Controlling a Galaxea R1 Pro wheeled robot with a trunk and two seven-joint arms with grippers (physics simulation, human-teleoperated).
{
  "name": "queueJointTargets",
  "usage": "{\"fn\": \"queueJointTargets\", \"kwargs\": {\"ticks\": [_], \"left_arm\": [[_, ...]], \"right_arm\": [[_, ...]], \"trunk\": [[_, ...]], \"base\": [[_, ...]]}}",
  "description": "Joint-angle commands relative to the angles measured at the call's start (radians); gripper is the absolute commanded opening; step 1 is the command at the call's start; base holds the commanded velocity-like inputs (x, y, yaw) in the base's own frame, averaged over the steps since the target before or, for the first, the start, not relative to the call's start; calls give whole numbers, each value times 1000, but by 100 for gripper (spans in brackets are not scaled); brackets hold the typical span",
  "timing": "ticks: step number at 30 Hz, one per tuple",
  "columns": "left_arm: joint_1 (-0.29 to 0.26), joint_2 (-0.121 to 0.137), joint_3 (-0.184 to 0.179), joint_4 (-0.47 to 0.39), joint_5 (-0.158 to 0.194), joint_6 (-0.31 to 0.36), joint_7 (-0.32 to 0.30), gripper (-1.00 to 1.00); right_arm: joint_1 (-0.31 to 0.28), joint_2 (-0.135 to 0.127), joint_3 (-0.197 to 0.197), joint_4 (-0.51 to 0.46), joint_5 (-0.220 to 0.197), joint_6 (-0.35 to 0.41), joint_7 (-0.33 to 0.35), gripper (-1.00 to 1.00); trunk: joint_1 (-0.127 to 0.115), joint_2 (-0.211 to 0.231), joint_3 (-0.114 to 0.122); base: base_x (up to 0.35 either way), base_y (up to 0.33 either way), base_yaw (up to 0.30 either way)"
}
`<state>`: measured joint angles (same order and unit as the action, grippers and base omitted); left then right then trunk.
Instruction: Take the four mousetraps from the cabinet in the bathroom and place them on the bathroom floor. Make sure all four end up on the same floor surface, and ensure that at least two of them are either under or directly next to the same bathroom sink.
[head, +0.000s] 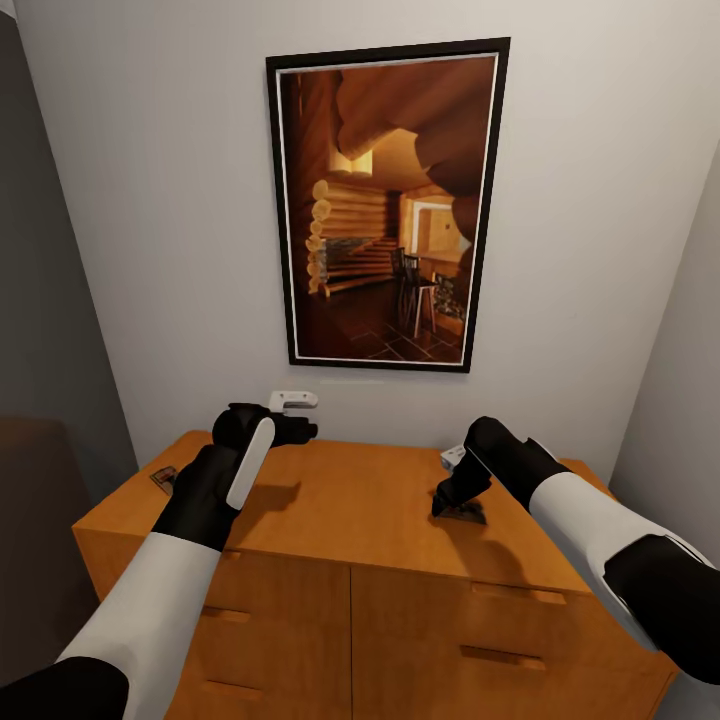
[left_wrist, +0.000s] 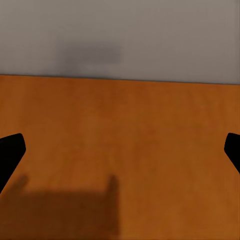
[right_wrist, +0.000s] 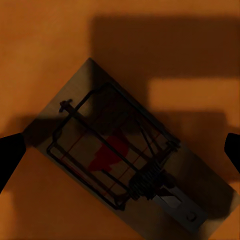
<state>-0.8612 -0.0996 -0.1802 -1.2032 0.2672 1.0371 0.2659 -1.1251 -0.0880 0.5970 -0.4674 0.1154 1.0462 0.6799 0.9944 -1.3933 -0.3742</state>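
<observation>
- Right end effector (head: 452, 505) down low over the cabinet (head: 370, 520) top, at about 4 o'clock of that top, poised right above a mousetrap (head: 468, 513).
- Seen from the right wrist: mousetrap (right_wrist: 125, 160) lying flat and diagonal on the orange wood, dark wire frame, coil spring, red patch in the middle; fingertips (right_wrist: 10, 155) spread wide to either side of the board, clear of its edges.
- Left end effector (head: 300, 430) out over the rear of the cabinet top at about 11 o'clock, close to the wall (head: 150, 200).
- Seen from the left wrist: bare wood of the cabinet top (left_wrist: 120, 150) and grey wall beyond, fingertips (left_wrist: 10, 150) far apart, nothing between them.
- Second mousetrap (head: 163, 478) flat at the top's far left edge, about 9 o'clock, partly behind the left forearm.
- Small white object (head: 452, 457) near the rear at 2 o'clock, part of the right end effector.
- Framed picture (head: 385, 205) of a log interior on the wall above, white part of the left end effector showing just beneath it.
</observation>
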Motion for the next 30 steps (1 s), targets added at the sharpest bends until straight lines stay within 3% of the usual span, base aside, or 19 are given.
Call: {"fn": "queueJointTargets", "kwargs": {"ticks": [1,10,11,18,30], "left_arm": [[-1,0,-1,-1,10,3,10,100],[-1,0,-1,-1,10,2,10,100],[-1,0,-1,-1,10,2,10,100],[-1,0,-1,-1,10,1,10,100],[-1,-3,-1,-2,10,1,10,100]], "right_arm": [[-1,-1,4,-2,10,1,10,100],[-1,-1,3,6,10,1,10,100],[-1,0,2,16,10,1,10,-100],[-1,3,3,91,10,-24,9,-100],[-1,-13,0,94,10,-25,-12,-100]], "trunk": [[0,-1,-1],[0,-1,-1],[0,-1,-1],[0,-1,-1],[0,-1,-1]], "base": [[0,0,0],[0,0,0],[0,0,0],[0,0,0],[0,0,0]]}}
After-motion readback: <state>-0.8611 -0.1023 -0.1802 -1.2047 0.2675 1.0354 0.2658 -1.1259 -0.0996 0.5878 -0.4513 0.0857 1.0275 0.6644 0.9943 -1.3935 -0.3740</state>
